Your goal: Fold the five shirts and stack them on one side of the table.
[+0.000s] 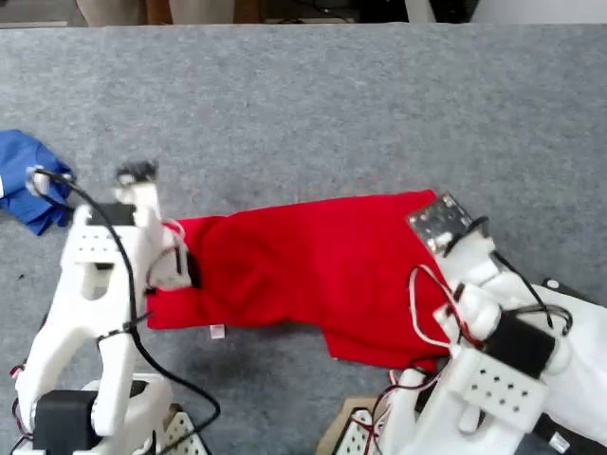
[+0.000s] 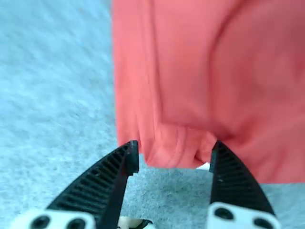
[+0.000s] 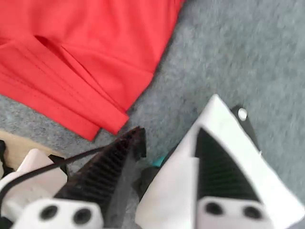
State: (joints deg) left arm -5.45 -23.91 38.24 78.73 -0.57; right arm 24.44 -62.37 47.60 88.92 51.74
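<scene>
A red shirt (image 1: 303, 275) lies partly folded across the middle of the grey table (image 1: 332, 104). My left gripper (image 1: 175, 258) is at the shirt's left end. In the left wrist view the left gripper (image 2: 174, 148) is open, and the shirt's (image 2: 200, 71) bunched edge lies between its two black fingers (image 2: 119, 167). My right gripper (image 1: 441, 226) is at the shirt's right end. In the right wrist view the right gripper (image 3: 176, 119) is open over a white item on the table, just beside a folded corner of the shirt (image 3: 71, 47). A crumpled blue shirt (image 1: 24, 185) lies at the far left edge.
Both arm bases stand at the table's near edge, with a piece of brown board (image 1: 340, 428) between them. The far half of the table is bare grey felt.
</scene>
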